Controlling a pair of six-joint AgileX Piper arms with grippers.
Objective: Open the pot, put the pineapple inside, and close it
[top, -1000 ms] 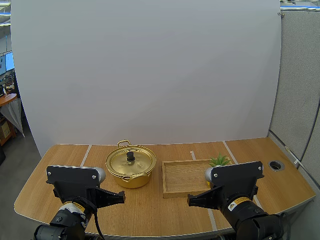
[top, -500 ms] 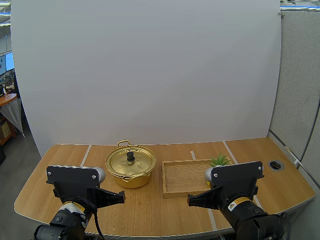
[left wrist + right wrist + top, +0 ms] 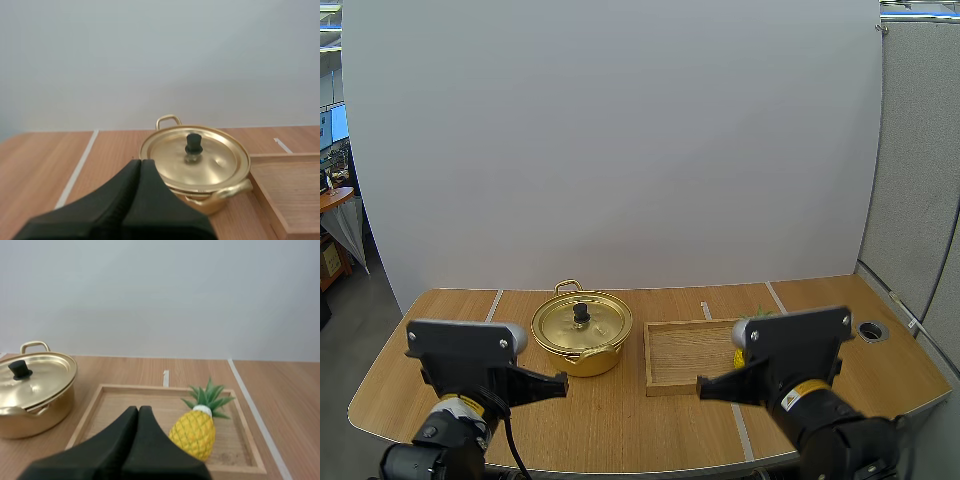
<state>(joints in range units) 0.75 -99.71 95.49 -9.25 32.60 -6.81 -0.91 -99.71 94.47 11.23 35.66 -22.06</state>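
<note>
Pineapple [image 3: 195,432] first: you'll find it lying inside the wooden tray [image 3: 150,388], toward the tray's right side, with its green crown pointing at the far edge of the table [image 3: 450,320]. In the high view the right arm stands in front of it and hides nearly all of it. The tray's low rim runs all round the fruit. Just left of the tray sits the gold pot [image 3: 582,340], with one loop handle at its far side and the other at its near side, angled toward the tray. Pot and tray do not touch. The lid [image 3: 195,160] is on the pot and sits level, its black knob [image 3: 193,144] upright in the middle.

The right gripper [image 3: 138,410] hangs over the near edge of the tray, left of the pineapple and clear of it, its fingers pressed together into one dark wedge, gripping nothing. The left gripper [image 3: 140,162] is on the near side of the pot, short of the lid, its fingers likewise pressed together and empty. White tape lines cross the tabletop beside the pot and behind the tray.
</note>
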